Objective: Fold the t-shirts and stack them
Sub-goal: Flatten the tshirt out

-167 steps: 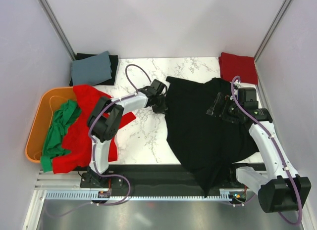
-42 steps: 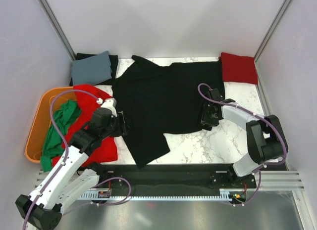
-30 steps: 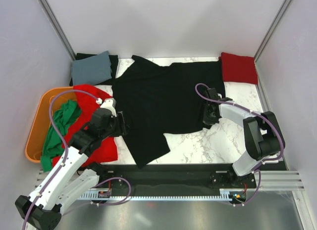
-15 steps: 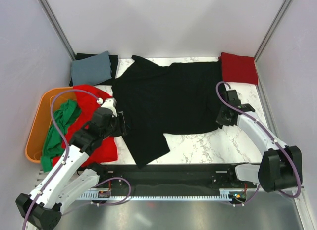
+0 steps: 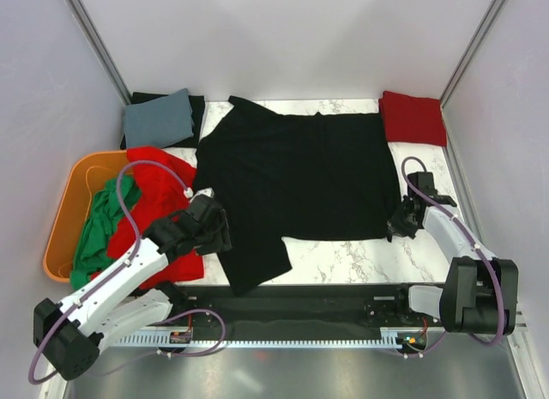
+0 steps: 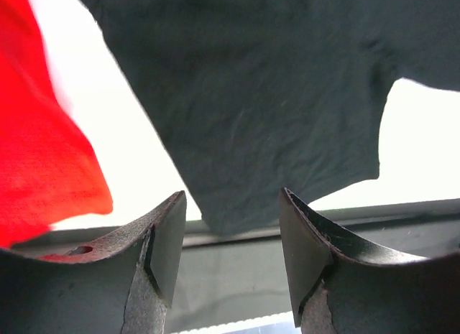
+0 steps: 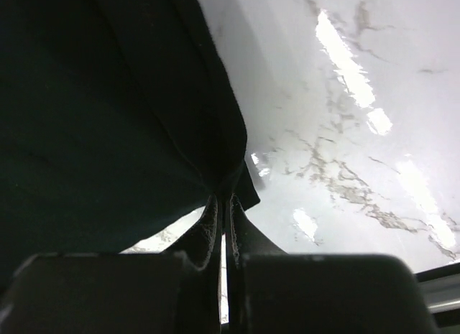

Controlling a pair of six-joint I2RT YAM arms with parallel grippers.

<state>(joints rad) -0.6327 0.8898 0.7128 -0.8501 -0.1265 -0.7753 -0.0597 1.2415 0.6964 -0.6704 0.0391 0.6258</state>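
Black t-shirt [image 5: 292,172], one, spread flat across the marble tabletop [image 5: 343,260], its near right corner pinched between the fully closed fingers of the right gripper [image 5: 399,228], cloth puckering at the grip. Left gripper [image 5: 220,235], jaws parted and holding nothing, set low at the shirt's near left sleeve, which shows just beyond its fingertips in the left wrist view. Also listed: folded red t-shirt [image 5: 413,117] at the far right corner, folded grey-blue t-shirt [image 5: 159,117] far left, loose red t-shirt [image 5: 159,178] and green t-shirt [image 5: 101,232] draped over the orange tub [image 5: 62,214].
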